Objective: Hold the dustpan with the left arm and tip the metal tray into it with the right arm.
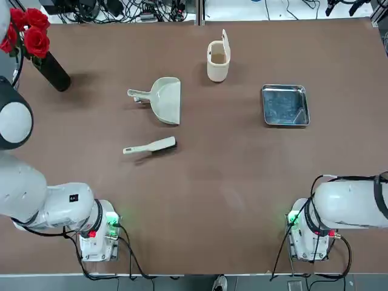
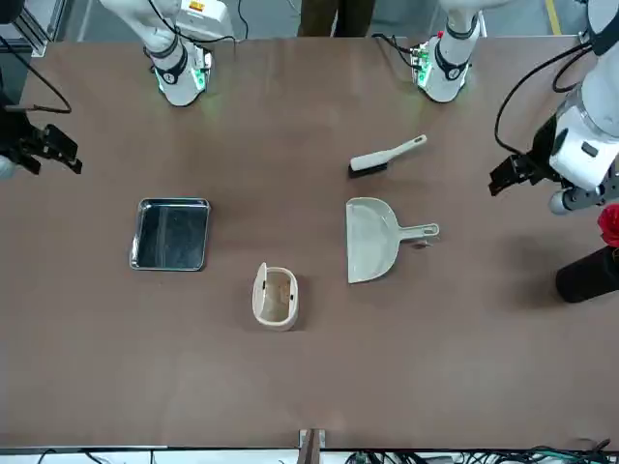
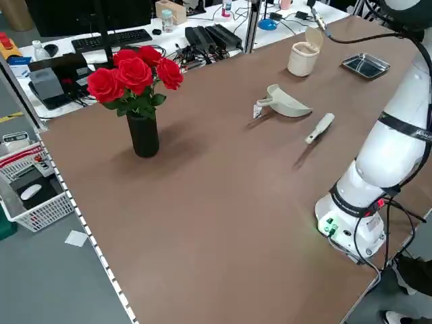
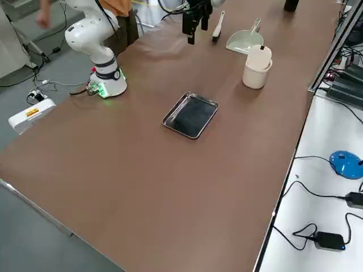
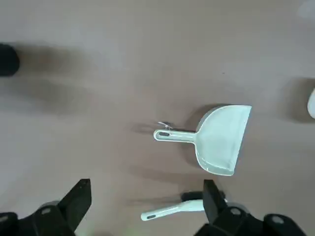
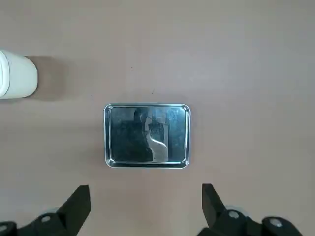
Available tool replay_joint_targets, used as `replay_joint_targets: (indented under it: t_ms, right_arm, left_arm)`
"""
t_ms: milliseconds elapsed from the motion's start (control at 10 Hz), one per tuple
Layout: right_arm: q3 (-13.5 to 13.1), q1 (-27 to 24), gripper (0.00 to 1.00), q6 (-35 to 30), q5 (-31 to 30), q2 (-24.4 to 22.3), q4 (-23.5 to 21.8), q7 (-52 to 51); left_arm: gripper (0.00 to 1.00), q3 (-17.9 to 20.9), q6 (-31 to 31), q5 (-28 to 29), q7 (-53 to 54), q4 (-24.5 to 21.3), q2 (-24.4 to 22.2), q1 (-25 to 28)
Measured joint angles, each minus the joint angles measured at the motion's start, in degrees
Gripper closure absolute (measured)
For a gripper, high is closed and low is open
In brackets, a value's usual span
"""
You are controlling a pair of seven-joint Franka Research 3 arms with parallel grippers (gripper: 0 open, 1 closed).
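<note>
Brown covers the bench (image 1: pixel 200 200). On it, the dustpan (image 1: pixel 167 100) lies left of the metal tray (image 1: pixel 285 105), well apart, with the lidded bin (image 1: pixel 218 59) beyond and between; the brush (image 1: pixel 151 146) is near the dustpan. My left tool (image 5: pixel 147 199) and right tool (image 6: pixel 147 199) hover above, each spread wide, holding nothing.

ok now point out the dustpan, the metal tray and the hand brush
Dustpan (image 1: pixel 167 100): top view, on the flat pan
Metal tray (image 6: pixel 147 134): right wrist view, on the tray's floor
Hand brush (image 2: pixel 386 157): front view, where handle meets head
</note>
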Motion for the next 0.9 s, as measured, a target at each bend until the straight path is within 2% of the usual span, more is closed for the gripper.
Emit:
replay_joint_targets:
  t_ms: [300,900]
  right_arm:
    - [-0.1,0.0,0.0,0.8,0.0,-0.1,0.0,-0.1]
    - [0.0,0.0,0.0,1.1,0.0,-0.2,0.0,-0.2]
  left_arm:
    - [0.0,0.6,-0.7,2.8,2.2,0.7,-0.7,0.1]
    - [0.0,1.2,-0.7,3.0,3.2,0.7,-0.5,0.8]
